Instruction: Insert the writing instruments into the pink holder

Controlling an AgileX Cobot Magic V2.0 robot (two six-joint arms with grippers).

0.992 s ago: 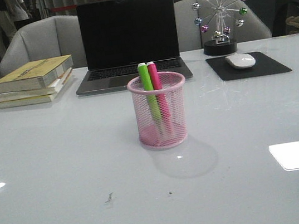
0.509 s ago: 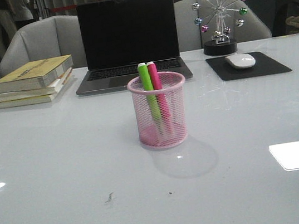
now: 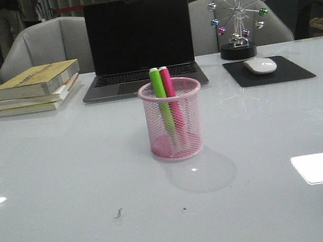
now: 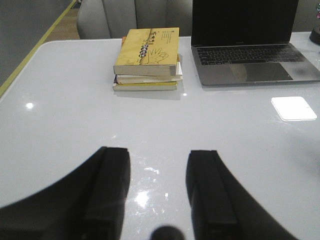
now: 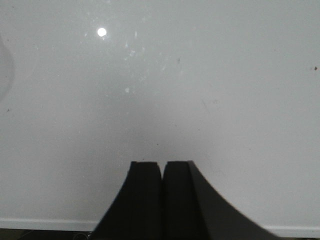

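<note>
Centre frame, the green pen (image 3: 160, 97) and pink pen (image 3: 171, 98) are seen standing inside the pink holder (image 3: 173, 120); the left claw (image 4: 157, 192) is spread, the right claw (image 5: 161, 192) pressed together, best kept clear.

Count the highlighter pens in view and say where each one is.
2. The green highlighter and the pink highlighter both stand in the pink mesh holder, green on the left. No others are visible.

Front view faces the laptop (image 3: 139, 42); left wrist view shares it, nearer
</note>
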